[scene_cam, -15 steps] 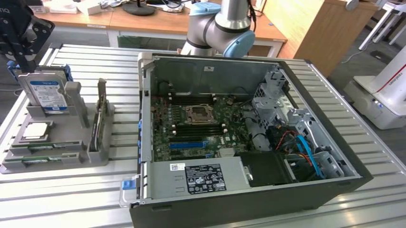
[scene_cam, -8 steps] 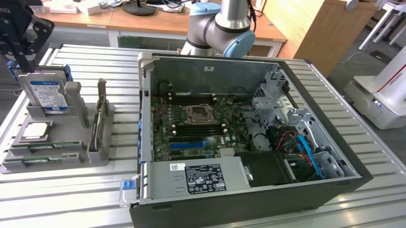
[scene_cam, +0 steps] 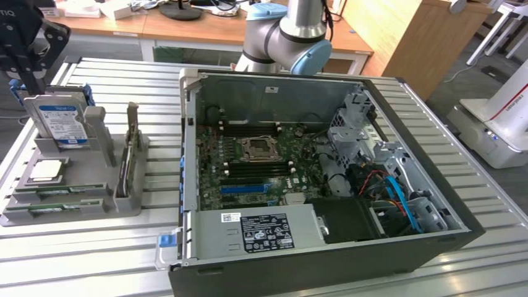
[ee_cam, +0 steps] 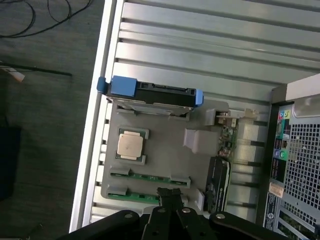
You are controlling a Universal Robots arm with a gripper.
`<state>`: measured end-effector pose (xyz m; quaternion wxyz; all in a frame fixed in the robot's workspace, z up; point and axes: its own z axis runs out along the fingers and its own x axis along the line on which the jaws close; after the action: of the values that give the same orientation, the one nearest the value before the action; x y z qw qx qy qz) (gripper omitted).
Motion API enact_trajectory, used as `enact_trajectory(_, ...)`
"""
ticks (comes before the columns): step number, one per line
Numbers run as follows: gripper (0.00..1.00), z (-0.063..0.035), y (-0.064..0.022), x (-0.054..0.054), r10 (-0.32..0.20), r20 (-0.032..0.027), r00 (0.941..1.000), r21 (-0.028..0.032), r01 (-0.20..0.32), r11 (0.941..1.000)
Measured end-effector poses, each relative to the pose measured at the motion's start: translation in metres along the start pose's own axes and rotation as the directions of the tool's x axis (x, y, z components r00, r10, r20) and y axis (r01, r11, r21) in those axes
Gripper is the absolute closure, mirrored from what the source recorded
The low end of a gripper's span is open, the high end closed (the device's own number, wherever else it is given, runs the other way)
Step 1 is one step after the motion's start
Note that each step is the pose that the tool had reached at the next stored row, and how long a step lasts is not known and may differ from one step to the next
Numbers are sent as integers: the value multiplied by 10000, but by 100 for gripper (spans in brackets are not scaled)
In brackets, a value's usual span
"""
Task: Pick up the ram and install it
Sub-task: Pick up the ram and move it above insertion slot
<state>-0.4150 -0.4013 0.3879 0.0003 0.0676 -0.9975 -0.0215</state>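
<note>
two fingers of the end effector [ee_cam: 170, 195] are pressed together with nothing held, and it hangs above the grey holder [ee_cam: 165, 125] on the slatted table [ee_cam: 200, 45]. the ram [ee_cam: 150, 176] lies flat in a holder slot below the tips, untouched, a second green strip [ee_cam: 131, 196] beside it, the silver processor chip [ee_cam: 129, 145] next over and the hard drive [ee_cam: 150, 95] upright beyond. the open computer case [scene_cam: 330, 185] stands just beside the holder, on the exterior view's right.

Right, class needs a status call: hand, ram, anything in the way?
Hand shut, holding nothing, above the grey holder. Ram lying in its holder slot, not picked up. Processor and hard drive close beside it.
</note>
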Motion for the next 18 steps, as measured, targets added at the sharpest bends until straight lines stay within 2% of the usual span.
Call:
enact_trajectory(5,89,0,0,0,-567,-25,9984,-3,567,9984)
enact_trajectory(9,89,1,0,0,-1025,-44,9947,-5,1025,9947)
enact_trajectory(14,89,1,0,0,-1618,-69,9868,-10,1618,9868)
enact_trajectory(18,89,1,0,0,-2100,-90,9777,-15,2100,9777)
